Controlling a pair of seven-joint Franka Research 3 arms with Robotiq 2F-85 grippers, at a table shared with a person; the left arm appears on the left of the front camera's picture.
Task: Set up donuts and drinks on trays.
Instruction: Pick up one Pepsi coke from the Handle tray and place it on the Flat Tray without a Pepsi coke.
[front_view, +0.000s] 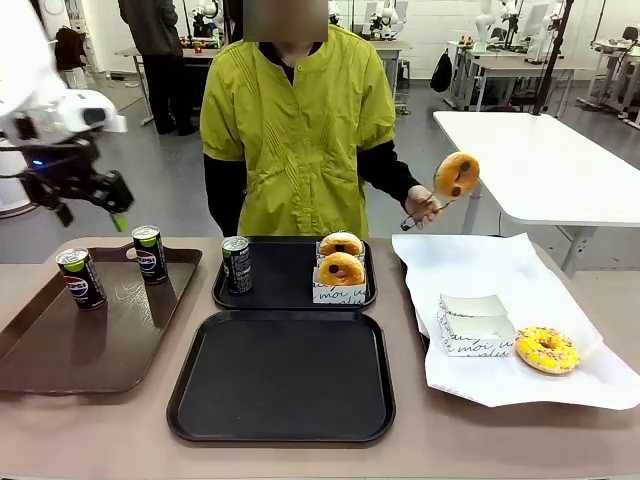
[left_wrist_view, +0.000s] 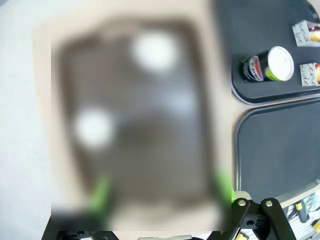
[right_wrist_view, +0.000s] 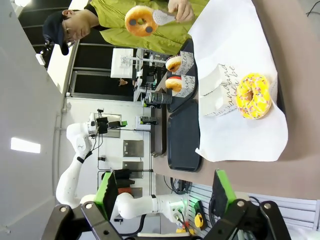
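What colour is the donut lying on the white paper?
The donut has yellow icing with sprinkles; right wrist view shows it best.

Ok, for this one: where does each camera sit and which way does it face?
Front: fixed between the arms, facing across the table at the person; left arm upper left, jaws open.
Left wrist: above the brown tray, looking down, blurred; own green pads at bottom.
Right wrist: beside the table's right end, rolled sideways, facing the white paper; own open jaws at bottom.
Shared: front and right wrist both show the raised donut and the yellow-sprinkled donut.
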